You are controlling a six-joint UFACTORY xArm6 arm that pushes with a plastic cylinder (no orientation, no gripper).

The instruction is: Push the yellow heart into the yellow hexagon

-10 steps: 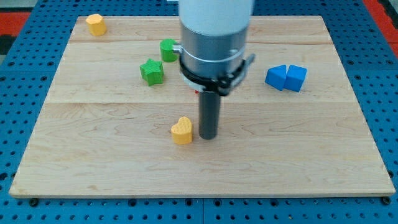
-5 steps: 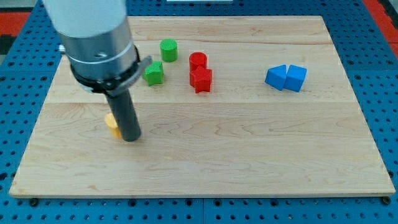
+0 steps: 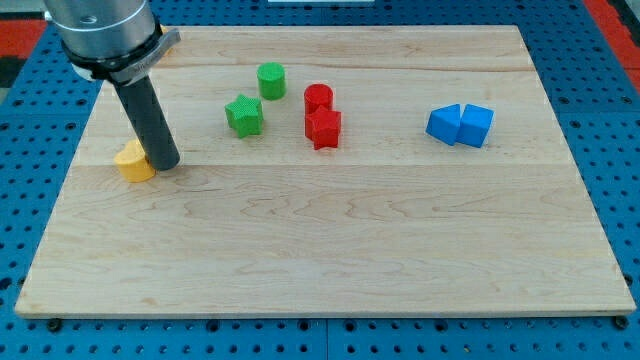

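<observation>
The yellow heart lies on the wooden board near its left edge. My tip stands right beside it, touching its right side. The rod rises up and to the left from there into the arm body at the view's top left. The yellow hexagon barely shows now; the arm body covers the board's top left corner.
A green star and a green cylinder sit at upper middle left. A red cylinder touches a red star below it. Two blue blocks sit together at the right. The board's left edge is close to the heart.
My tip has moved left and up across the board, pushing the yellow heart from the lower middle toward the left edge. The arm now covers the top left corner, where the hexagon showed fully earlier.
</observation>
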